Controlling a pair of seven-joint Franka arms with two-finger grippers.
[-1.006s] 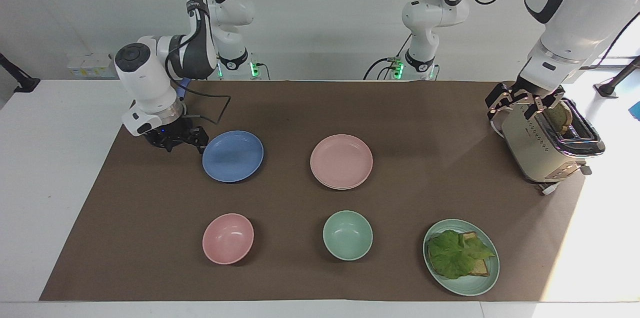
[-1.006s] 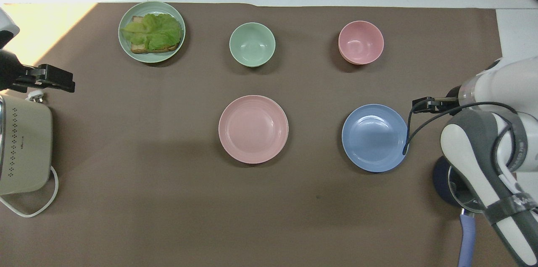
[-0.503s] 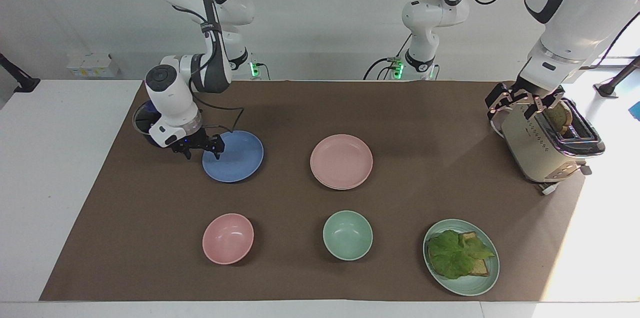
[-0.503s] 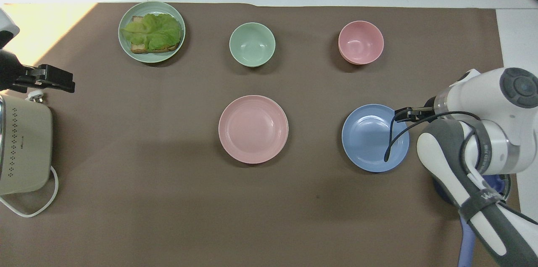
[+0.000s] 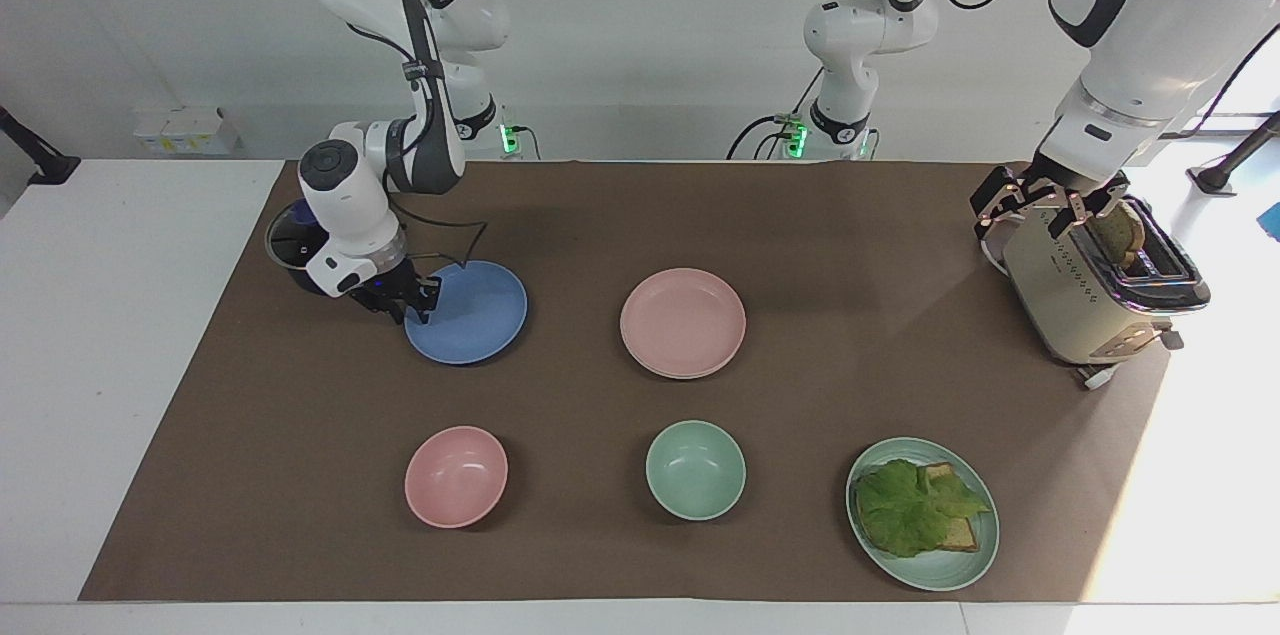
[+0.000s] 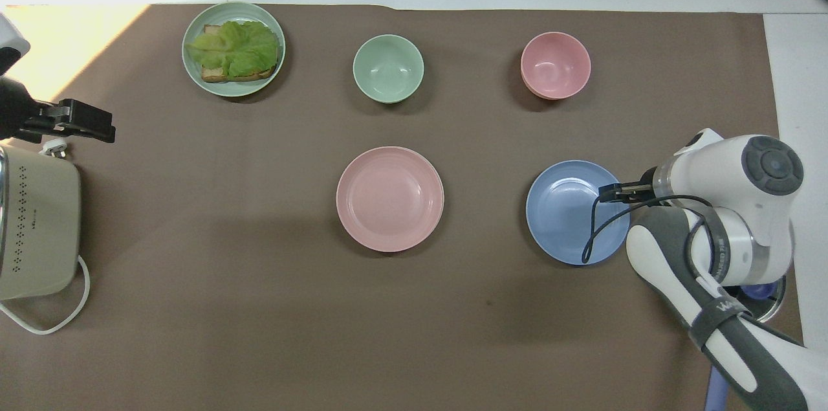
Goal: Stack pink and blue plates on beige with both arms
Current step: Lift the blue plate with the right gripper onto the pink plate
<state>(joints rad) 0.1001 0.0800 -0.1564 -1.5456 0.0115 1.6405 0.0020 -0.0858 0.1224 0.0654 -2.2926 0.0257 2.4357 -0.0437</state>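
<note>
The blue plate (image 5: 470, 312) (image 6: 569, 213) lies flat on the brown mat toward the right arm's end. My right gripper (image 5: 413, 306) (image 6: 611, 191) is down at that plate's rim on the side toward the right arm's end, fingers closing on the rim. The pink plate (image 5: 683, 320) (image 6: 389, 198) sits mid-table on the beige plate (image 5: 665, 374), of which only a thin cream rim shows. My left gripper (image 5: 1035, 208) hangs open at the top of the toaster, holding nothing.
A beige toaster (image 5: 1090, 290) with a bread slice in its slot stands at the left arm's end. Farther from the robots are a pink bowl (image 5: 456, 476), a green bowl (image 5: 695, 469) and a green plate (image 5: 975, 565) with lettuce on bread. A dark pot (image 5: 287, 243) sits beside the right wrist.
The right gripper swung from beside the blue plate in over its rim, lowered, and its fingers began to close on the rim. The left arm has stayed still.
</note>
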